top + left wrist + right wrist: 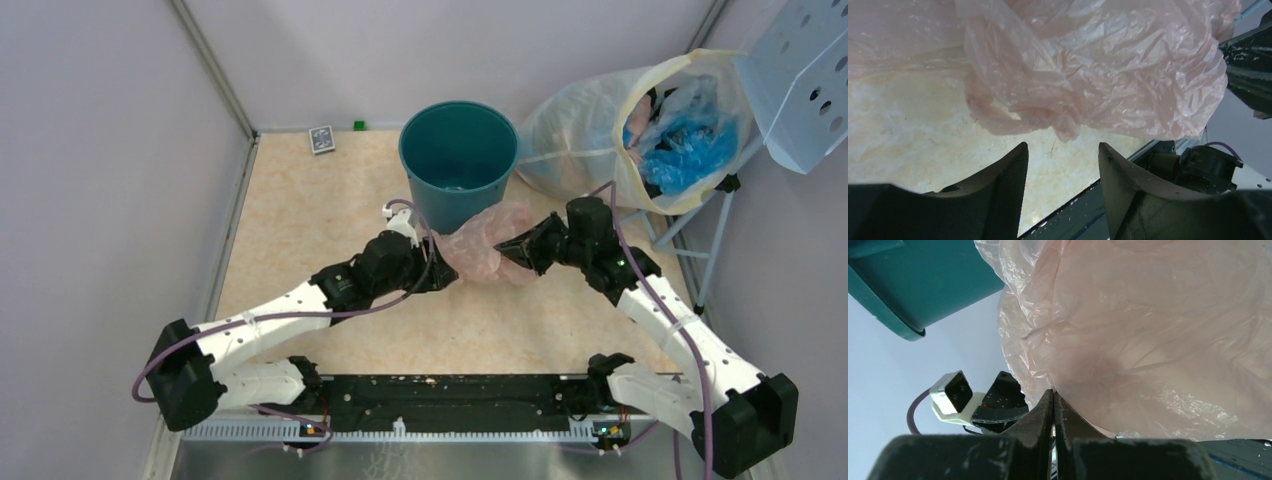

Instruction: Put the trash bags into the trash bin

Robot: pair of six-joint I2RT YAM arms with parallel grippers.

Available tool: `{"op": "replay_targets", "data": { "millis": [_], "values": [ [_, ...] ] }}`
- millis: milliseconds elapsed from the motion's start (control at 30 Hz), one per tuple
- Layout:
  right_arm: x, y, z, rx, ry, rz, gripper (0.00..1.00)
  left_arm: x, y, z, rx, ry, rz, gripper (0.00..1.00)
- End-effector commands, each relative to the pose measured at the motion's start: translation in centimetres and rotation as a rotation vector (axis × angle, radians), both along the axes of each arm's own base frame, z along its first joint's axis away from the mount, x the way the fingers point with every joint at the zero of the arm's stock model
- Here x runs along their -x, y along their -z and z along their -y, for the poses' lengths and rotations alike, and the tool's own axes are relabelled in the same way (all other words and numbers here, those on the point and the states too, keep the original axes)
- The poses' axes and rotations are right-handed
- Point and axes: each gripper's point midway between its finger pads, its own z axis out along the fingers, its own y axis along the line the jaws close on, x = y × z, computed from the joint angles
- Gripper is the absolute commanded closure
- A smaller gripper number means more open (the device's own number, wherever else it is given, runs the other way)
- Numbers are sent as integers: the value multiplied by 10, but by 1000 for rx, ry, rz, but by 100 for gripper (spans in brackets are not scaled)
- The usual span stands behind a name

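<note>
A: Left end effector [438,266]?
B: Jaws well apart, nothing between them. Pink trash bag [484,240] sits just past the tips.
A: Bag location?
B: Bunched between both arms above the surface [300,230], just in front of the dark teal trash bin [442,200].
A: Right end effector [512,254]?
B: Pinched tight on a fold of the film.
A: Step?
B: Looks like moving the left gripper in to grip the bag while the right holds it still. Raise the loose bulk above the rim, centre it over the opening, then release.
</note>
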Motion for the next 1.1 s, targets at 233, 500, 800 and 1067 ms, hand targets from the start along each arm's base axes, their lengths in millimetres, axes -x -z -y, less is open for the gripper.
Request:
{"op": "replay_targets", "data": {
  "millis": [233, 500, 800, 1067],
  "values": [
    [1, -17, -5, -39, -4, 25, 100, -41, -2, 18, -24, -115, 50, 49],
    [3, -17, 6, 18, 27, 26, 100, -53, 44, -47, -232, -339, -92, 85],
    [1, -5, 42, 120, 93, 22, 100, -42, 48, -115, -208, -305, -97, 96],
    [-1, 1, 27, 53, 41, 7, 100, -11, 2, -38, 80, 7, -82, 40]
  ]
}}
